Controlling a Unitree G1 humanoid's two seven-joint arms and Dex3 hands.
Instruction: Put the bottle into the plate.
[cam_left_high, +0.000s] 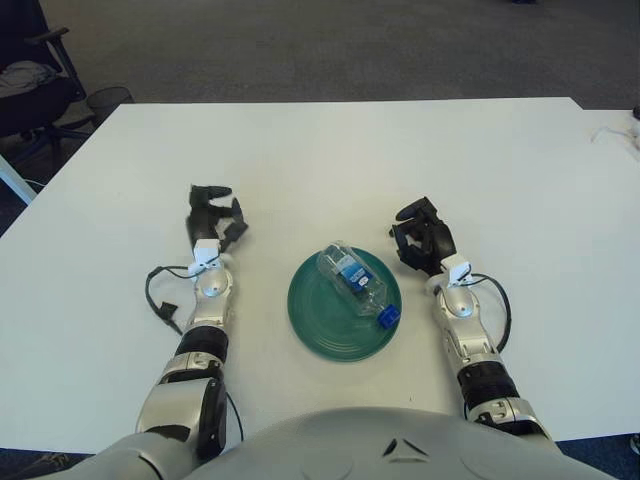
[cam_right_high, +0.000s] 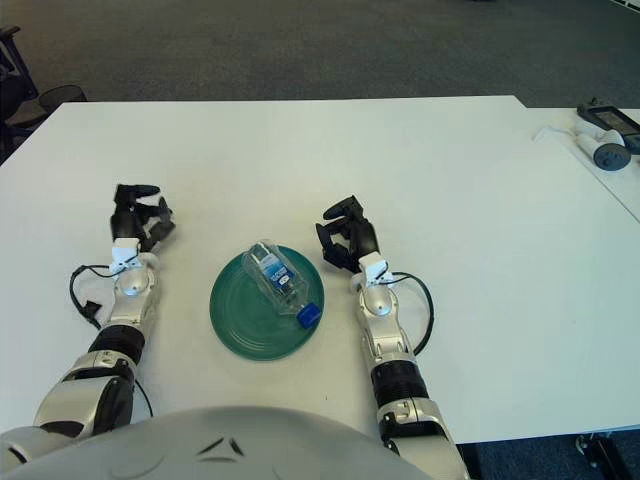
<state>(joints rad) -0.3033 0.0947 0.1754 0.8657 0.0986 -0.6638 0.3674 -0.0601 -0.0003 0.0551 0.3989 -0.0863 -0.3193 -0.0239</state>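
A clear plastic bottle (cam_left_high: 354, 281) with a blue label and blue cap lies on its side in the round green plate (cam_left_high: 318, 322), cap pointing to the near right. My left hand (cam_left_high: 214, 216) shows low over the white table, left of the plate, fingers relaxed and holding nothing. My right hand (cam_left_high: 422, 238) shows just right of the plate's far edge, fingers loosely curled, nothing in them. Neither hand touches the bottle.
The white table (cam_left_high: 330, 160) stretches far behind the plate. A black office chair (cam_left_high: 40, 85) stands off the table's far left corner. Small devices and a cable (cam_right_high: 600, 140) lie at the far right edge.
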